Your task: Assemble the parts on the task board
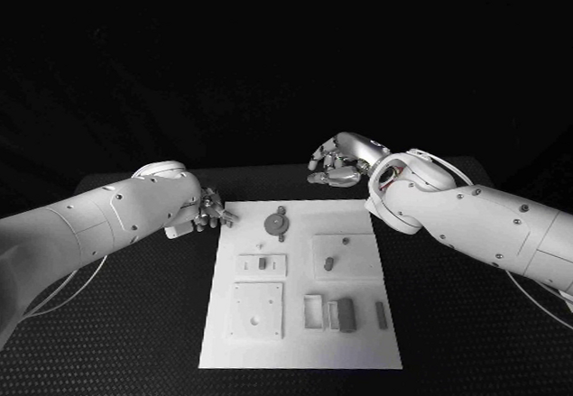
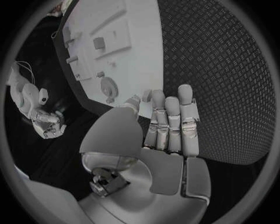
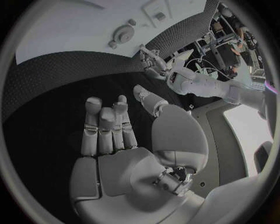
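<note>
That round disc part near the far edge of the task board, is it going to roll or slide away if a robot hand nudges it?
The round disc part lies flat on the task board, so it would probably slide rather than roll. It looks small and thin, so likely light and easily pushed. Its low edge may be hard to pinch; tipped onto its rim, it could roll.

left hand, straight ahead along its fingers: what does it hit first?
Probably the far left corner of the white task board, by the round grey disc part; the left hand holds nothing. Depth is unclear.
</note>
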Robot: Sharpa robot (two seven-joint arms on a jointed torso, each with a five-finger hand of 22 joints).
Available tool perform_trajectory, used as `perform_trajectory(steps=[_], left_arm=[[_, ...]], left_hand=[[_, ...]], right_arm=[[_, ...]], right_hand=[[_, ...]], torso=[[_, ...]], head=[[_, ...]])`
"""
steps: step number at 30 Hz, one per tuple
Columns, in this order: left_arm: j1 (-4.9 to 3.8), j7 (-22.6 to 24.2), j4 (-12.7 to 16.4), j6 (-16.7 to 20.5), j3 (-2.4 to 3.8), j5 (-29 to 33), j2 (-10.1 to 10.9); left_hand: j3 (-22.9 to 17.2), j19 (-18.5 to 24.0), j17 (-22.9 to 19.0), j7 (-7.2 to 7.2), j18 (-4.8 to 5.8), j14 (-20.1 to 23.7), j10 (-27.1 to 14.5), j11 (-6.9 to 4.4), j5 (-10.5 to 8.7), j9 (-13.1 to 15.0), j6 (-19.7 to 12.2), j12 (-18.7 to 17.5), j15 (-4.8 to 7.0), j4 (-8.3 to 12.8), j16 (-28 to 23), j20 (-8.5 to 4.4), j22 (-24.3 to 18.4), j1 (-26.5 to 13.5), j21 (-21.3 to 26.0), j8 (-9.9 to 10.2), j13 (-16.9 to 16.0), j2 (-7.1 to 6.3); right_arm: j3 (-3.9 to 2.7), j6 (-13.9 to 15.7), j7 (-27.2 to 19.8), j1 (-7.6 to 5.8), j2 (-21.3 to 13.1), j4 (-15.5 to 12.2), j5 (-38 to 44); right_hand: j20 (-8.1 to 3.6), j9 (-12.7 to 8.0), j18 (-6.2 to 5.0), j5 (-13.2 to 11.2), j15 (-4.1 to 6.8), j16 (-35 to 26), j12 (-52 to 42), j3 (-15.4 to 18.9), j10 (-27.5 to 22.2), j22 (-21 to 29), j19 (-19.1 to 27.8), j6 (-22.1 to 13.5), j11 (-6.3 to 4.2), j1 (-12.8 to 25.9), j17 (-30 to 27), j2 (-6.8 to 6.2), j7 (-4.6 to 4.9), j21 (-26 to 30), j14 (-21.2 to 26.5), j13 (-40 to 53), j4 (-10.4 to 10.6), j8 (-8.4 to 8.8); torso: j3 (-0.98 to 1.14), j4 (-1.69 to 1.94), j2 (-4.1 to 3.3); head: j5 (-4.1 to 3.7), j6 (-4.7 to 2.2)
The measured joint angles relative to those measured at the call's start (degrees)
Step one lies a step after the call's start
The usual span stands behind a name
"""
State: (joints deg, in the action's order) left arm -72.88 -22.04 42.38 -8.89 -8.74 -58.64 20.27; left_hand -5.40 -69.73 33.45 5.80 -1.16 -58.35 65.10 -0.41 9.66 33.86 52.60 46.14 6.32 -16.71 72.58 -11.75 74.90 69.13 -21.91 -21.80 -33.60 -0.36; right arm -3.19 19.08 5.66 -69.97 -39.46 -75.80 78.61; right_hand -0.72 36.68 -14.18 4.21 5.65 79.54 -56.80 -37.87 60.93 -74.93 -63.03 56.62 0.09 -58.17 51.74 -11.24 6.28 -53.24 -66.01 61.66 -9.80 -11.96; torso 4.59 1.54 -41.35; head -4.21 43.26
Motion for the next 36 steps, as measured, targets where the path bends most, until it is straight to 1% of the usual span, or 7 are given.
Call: perform_trajectory(steps=[4, 7, 9, 22, 27, 28, 36], left_arm=[[0.00, 0.02, -0.19, -0.30, 0.00, 0.16, -0.10], [0.00, 0.03, -0.33, -0.61, 0.00, 0.22, -0.11], [0.00, 0.04, -0.44, -0.80, 0.00, 0.25, -0.15], [0.26, 0.21, -1.22, -1.16, 0.02, 0.43, -0.72], [0.26, 0.31, -1.28, -1.16, 0.04, 0.61, -0.64], [0.26, 0.32, -1.31, -1.15, 0.04, 0.67, -0.60], [0.28, 0.41, -1.36, -1.04, 0.05, 1.49, -0.40]], left_hand=[[0.14, -0.23, 0.00, -0.29, 0.00, -0.03, 0.09, -0.08, 0.07, 0.00, 0.30, 0.00, 0.02, 0.13, 0.41, -0.22, 0.02, 0.92, 0.00, -0.33, 0.08, 0.92], [0.30, -0.24, 0.00, -0.08, 0.00, -0.04, 0.10, -0.09, 0.07, -0.04, 0.52, 0.00, 0.02, 0.29, 0.45, -0.22, 0.05, 1.46, -0.26, -0.34, 0.17, 1.46], [0.46, -0.24, 0.00, -0.17, 0.00, -0.04, 0.11, -0.09, 0.06, -0.08, 0.82, 0.00, 0.03, 0.45, 0.45, -0.22, 0.04, 2.09, -0.27, -0.34, 0.17, 1.37], [1.10, -0.32, 0.00, -0.27, 0.00, -0.30, 0.24, -0.13, 0.27, -0.22, 0.93, 0.00, 0.12, 0.44, 0.85, -0.13, 0.03, 4.50, -0.89, -0.64, 0.36, 2.46], [1.66, -0.54, 0.00, -0.55, 0.00, -0.33, 0.46, -0.34, 0.79, -0.39, 1.47, 0.22, 0.14, 0.70, 1.12, -0.32, 0.03, 6.77, -1.16, -0.99, 0.51, 3.08], [1.73, -0.54, 0.00, -0.65, 0.00, -0.46, 0.54, -0.42, 0.82, -0.39, 1.74, 0.22, 0.27, 0.76, 1.12, -0.32, 0.03, 7.19, -1.34, -1.01, 0.52, 3.41], [2.08, -1.04, 0.00, -1.55, 0.01, -0.65, 1.05, -0.94, 0.80, -0.44, 2.98, 0.22, 0.44, 0.91, 1.97, -0.63, 0.02, 11.37, -2.04, -1.91, 0.67, 4.28]], right_arm=[[0.00, 0.00, 0.01, 0.00, 0.00, 0.00, 0.00], [0.00, -0.01, 0.01, 0.00, 0.00, -0.01, 0.00], [0.00, -0.01, 0.01, 0.00, 0.00, -0.02, 0.00], [0.00, -0.04, 0.01, 0.00, -0.01, -0.19, 0.00], [0.00, -0.05, 0.01, 0.00, -0.06, -0.20, 0.00], [0.00, -0.05, 0.01, 0.00, -0.07, -0.20, 0.00], [0.00, -0.05, 0.01, 0.00, -0.10, -0.20, 0.00]], right_hand=[[0.00, 0.00, 0.00, 0.00, 0.00, 0.00, 0.00, 0.00, 0.00, 0.00, 0.00, 0.00, 0.00, 0.00, 0.00, 0.00, 0.00, 0.00, 0.00, 0.00, 0.00, 0.00], [0.00, 0.00, 0.00, 0.00, 0.00, 0.00, 0.00, 0.00, 0.00, 0.00, 0.00, 0.00, 0.00, 0.00, 0.00, 0.00, 0.00, 0.00, 0.00, 0.00, 0.00, 0.00], [0.00, 0.00, 0.00, 0.00, 0.00, 0.00, 0.00, 0.00, 0.00, 0.00, 0.00, 0.00, 0.00, 0.00, 0.00, 0.00, 0.00, 0.00, 0.00, 0.00, 0.00, 0.00], [0.00, 0.00, 0.00, 0.00, 0.00, 0.00, 0.00, 0.00, 0.00, 0.00, 0.00, -0.02, 0.00, 0.00, 0.00, 0.00, 0.02, 0.00, 0.00, 0.01, 0.00, 0.00], [0.01, 0.00, 0.00, 0.00, 0.00, 0.00, 0.00, 0.00, 0.00, 0.00, 0.01, -0.02, 0.00, 0.00, 0.00, 0.00, 0.02, 0.00, 0.00, -0.03, 0.00, 0.00], [0.01, 0.00, 0.00, 0.00, 0.00, 0.00, 0.00, 0.00, 0.00, 0.00, 0.01, -0.03, 0.00, 0.00, 0.00, 0.00, 0.02, 0.00, 0.00, -0.05, 0.00, 0.00], [0.01, 0.00, 0.00, 0.00, 0.00, 0.00, 0.00, 0.00, 0.00, 0.00, 0.01, -0.03, 0.00, 0.00, -0.05, 0.00, 0.03, 0.00, 0.00, -0.04, 0.00, 0.00]], torso=[[0.01, 0.00, 0.00], [0.00, 0.01, 0.00], [0.00, 0.02, 0.00], [0.00, 0.00, -0.02], [-0.01, 0.00, -0.01], [-0.02, 0.01, -0.01], [-0.06, 0.07, 0.01]], head=[[-0.04, 0.01], [-0.08, 0.01], [-0.09, 0.01], [-0.14, 0.11], [-0.27, 0.23], [-0.27, 0.24], [-0.36, 0.26]])
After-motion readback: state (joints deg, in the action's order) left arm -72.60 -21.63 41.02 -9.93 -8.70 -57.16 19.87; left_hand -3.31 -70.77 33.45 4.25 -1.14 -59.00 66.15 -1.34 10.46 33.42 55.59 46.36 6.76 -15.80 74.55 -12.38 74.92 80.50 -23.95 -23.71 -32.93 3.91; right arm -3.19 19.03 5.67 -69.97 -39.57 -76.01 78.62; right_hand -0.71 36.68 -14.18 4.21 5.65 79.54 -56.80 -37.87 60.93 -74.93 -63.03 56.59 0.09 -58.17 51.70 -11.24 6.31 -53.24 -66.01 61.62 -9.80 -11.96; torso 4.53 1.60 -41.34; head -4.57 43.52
